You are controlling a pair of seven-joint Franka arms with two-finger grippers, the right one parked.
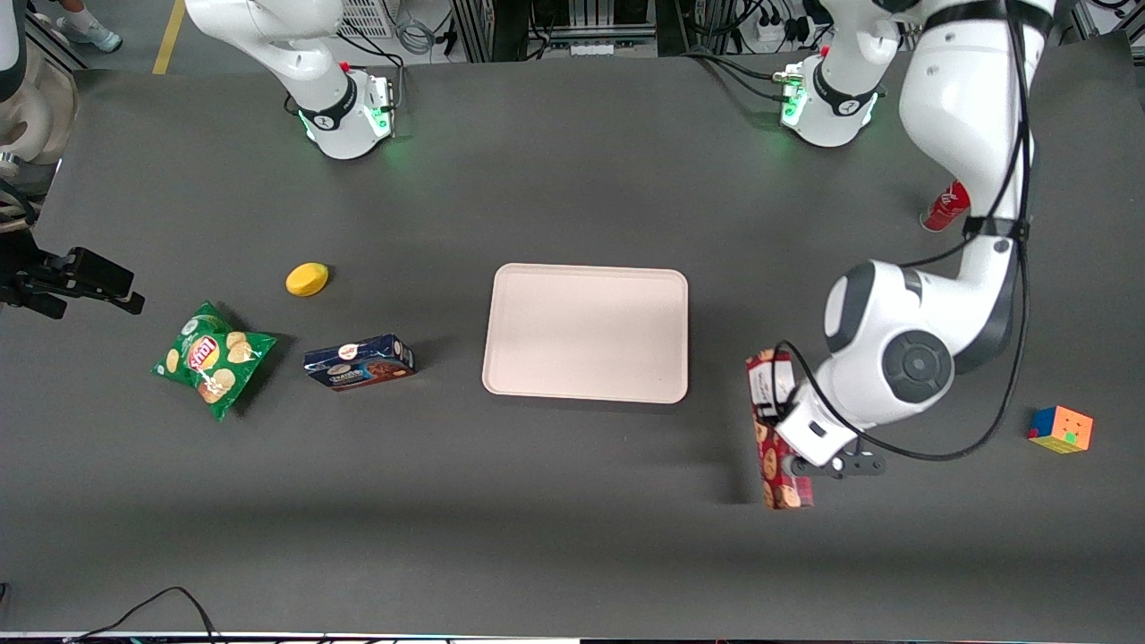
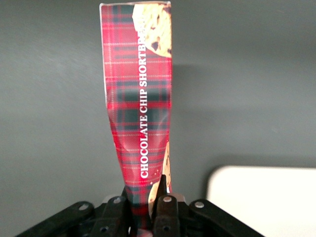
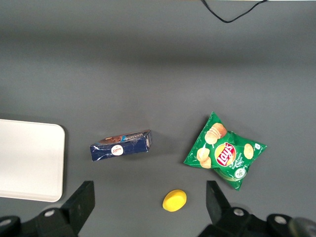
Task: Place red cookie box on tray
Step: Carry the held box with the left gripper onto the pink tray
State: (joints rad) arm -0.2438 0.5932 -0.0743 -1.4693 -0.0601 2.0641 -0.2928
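**Red cookie box held beside the tray**

The red cookie box (image 1: 776, 429) sits at the lower right of the front view, just off the tray's (image 1: 586, 333) edge and not on it. The gripper (image 1: 796, 447) is clamped on the box's middle, its fingers (image 2: 165, 207) pinching the cardboard. A colored cube (image 1: 1061, 429) lies farther toward the right edge.

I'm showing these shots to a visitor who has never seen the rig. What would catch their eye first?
Probably the red cookie box, pinched at its middle by the left arm's tool and held in the air beside the tray, toward the working arm's end of the table. Next comes the big pale tray itself at the table's middle, with nothing on it. Then the green chip bag toward the parked arm's end.
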